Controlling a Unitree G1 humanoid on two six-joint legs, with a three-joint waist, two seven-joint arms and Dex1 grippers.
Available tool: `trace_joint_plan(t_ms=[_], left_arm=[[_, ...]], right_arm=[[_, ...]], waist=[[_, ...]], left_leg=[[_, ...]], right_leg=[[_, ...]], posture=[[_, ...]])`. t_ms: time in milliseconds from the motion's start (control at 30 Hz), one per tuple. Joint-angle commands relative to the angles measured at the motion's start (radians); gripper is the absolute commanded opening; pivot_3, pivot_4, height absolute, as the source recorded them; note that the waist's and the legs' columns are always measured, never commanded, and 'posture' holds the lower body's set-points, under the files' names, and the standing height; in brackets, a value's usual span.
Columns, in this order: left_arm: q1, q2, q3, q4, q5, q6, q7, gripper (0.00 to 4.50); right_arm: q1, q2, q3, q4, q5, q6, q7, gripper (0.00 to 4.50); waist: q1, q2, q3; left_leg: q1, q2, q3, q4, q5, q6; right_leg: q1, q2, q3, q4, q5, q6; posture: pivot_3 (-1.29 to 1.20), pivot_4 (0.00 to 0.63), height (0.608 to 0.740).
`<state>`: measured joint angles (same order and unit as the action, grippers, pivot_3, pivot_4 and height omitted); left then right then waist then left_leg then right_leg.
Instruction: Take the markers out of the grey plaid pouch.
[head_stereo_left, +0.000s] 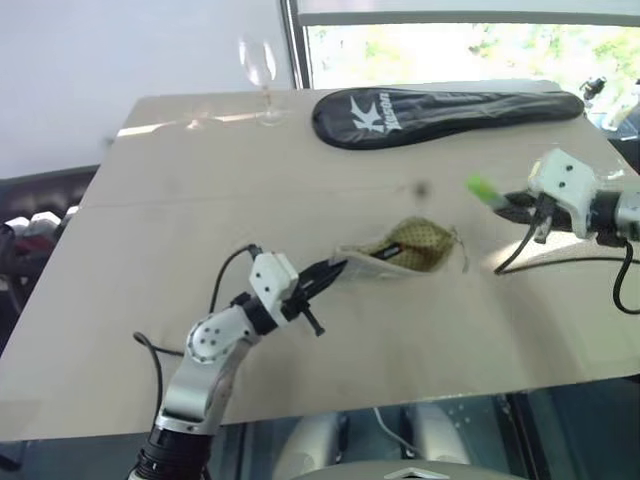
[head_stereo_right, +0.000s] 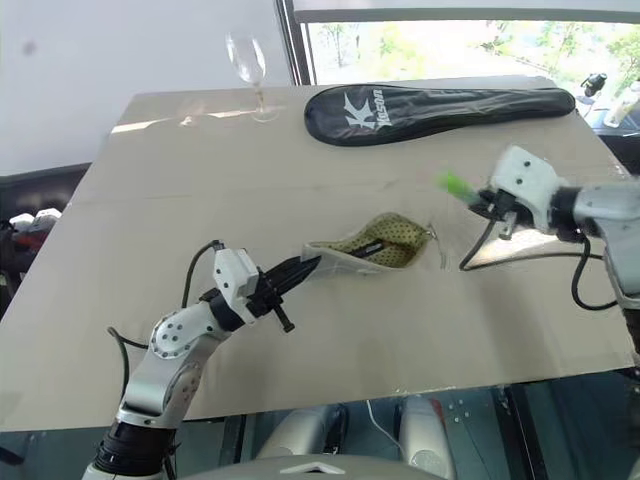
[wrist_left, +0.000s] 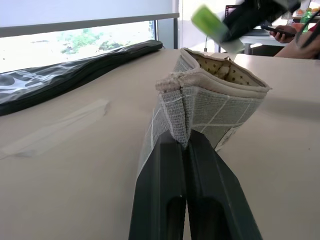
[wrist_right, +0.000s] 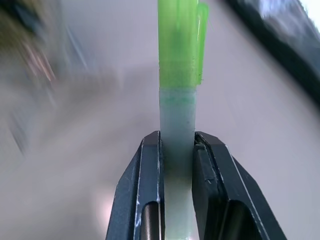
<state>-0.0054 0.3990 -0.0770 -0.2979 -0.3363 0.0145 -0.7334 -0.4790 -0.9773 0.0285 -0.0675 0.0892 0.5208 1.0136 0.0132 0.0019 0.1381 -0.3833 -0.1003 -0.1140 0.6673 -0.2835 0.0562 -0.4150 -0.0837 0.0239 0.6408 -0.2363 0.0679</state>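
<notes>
Gripping the green-capped marker by its pale body, the right claw hangs above the desk, out to the right of the grey plaid pouch, with the cap poking left toward the pouch. Over on the near left, the left claw is clenched on the pouch's corner seam, pinning that end while the mouth gapes and shows its tan dotted lining. Inside that mouth there's a dark shape, likely the second marker, though I can't make out its cap.

Now, the risks! That green marker is pinched between two narrow fingers low on its barrel, with much of its length sticking out; a quick swing could twist it loose and send it rolling off the desk's right edge. Set it down too close and it may roll back against the pouch. The left claw's hold is only on a fold of fabric, so a tug when the right comes back could slip it free and let the pouch slide or flop shut over the remaining marker. Far back, a wine glass stands well clear, no danger there.

Writing: the long black racket cover at the far side carries a big white "K" and a brand word beside it, which I'd guess is "Kason" but cannot read for certain.
</notes>
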Motion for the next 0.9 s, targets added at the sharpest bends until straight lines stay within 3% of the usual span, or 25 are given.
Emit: trace_joint_plan(t_ms=[33,200,300,500,600,667,733,767,833,900], left_arm=[[0.004,0.008,0.026,-0.04,-0.003,-0.024,0.004,0.0],[0.008,0.011,0.031,-0.036,-0.002,-0.033,0.003,0.0],[0.017,0.013,0.036,-0.034,0.0,-0.038,0.001,0.0],[0.037,0.013,0.026,-0.039,-0.005,-0.042,-0.016,0.0],[0.038,0.009,0.015,-0.044,-0.005,-0.039,-0.02,0.0],[0.036,0.006,0.01,-0.046,-0.006,-0.036,-0.02,0.0],[0.029,0.004,0.007,-0.047,-0.009,-0.03,-0.019,0.0],[0.02,0.002,0.006,-0.05,-0.012,-0.021,-0.017,0.0],[0.004,-0.003,0.001,-0.056,-0.02,-0.005,-0.013,0.0],[-0.012,-0.01,-0.01,-0.063,-0.028,0.011,-0.012,0.0]], right_arm=[[0.013,0.01,0.017,0.034,-0.054,0.005,-0.067,0.25],[0.054,0.013,0.043,0.097,-0.098,-0.132,-0.072,2.59],[0.048,0.002,0.019,0.047,-0.063,-0.115,-0.03,3.95],[-0.053,0.135,-0.041,-0.247,0.248,0.127,0.026,3.95],[-0.099,0.183,-0.029,-0.331,0.355,0.212,0.029,3.26],[-0.107,0.19,-0.014,-0.355,0.394,0.231,0.047,2.15],[-0.109,0.187,0.01,-0.369,0.419,0.239,0.072,1.38],[-0.108,0.191,0.029,-0.372,0.421,0.239,0.074,0.59],[-0.108,0.201,0.067,-0.362,0.405,0.227,0.071,0.21],[-0.1,0.203,0.116,-0.333,0.365,0.185,0.079,0.21]], waist=[[-0.001,0.001,0.001],[0.001,0.001,0.001],[0.001,0.001,0.001],[-0.008,0.002,0.002],[0.001,0.002,0.002],[0.01,0.001,0.003],[0.013,0.001,0.003],[0.013,0.001,0.003],[0.01,0.001,0.003],[0.008,0.001,0.003]], left_leg=[[0.0,0.0,0.001,0.0,0.0,0.0],[0.0,0.0,0.001,0.0,0.0,0.0],[0.0,0.0,0.001,0.0,0.0,0.0],[0.001,0.002,0.001,0.0,0.0,0.0],[0.0,0.001,-0.001,0.0,0.0,0.0],[-0.001,0.0,-0.002,0.0,0.0,0.0],[-0.002,-0.001,-0.003,0.001,0.0,0.0],[-0.002,-0.001,-0.003,0.001,0.0,0.0],[-0.002,-0.001,-0.003,0.0,0.0,0.0],[-0.002,-0.001,-0.004,0.0,0.0,0.0]], right_leg=[[0.0,0.0,0.001,0.0,0.0,0.0],[0.0,0.0,0.001,0.001,0.0,0.0],[0.0,0.0,0.001,0.0,0.0,0.0],[0.0,0.002,0.002,0.0,0.0,0.0],[0.0,0.002,0.0,0.0,0.0,0.0],[0.0,0.0,-0.002,-0.001,0.0,0.0],[0.0,-0.001,-0.004,-0.003,0.0,0.0],[0.0,-0.001,-0.004,-0.003,0.0,0.0],[0.001,-0.001,-0.004,-0.003,0.0,0.0],[0.001,-0.001,-0.004,-0.002,0.0,0.0]], posture=[[0.0,0.15,0.74],[0.0,0.15,0.74],[0.0,0.15,0.74],[0.0,0.15,0.74],[0.0,0.15,0.74],[0.0,0.15,0.74],[0.0,0.15,0.74],[0.0,0.15,0.74],[0.0,0.15,0.74],[0.0,0.15,0.74]])
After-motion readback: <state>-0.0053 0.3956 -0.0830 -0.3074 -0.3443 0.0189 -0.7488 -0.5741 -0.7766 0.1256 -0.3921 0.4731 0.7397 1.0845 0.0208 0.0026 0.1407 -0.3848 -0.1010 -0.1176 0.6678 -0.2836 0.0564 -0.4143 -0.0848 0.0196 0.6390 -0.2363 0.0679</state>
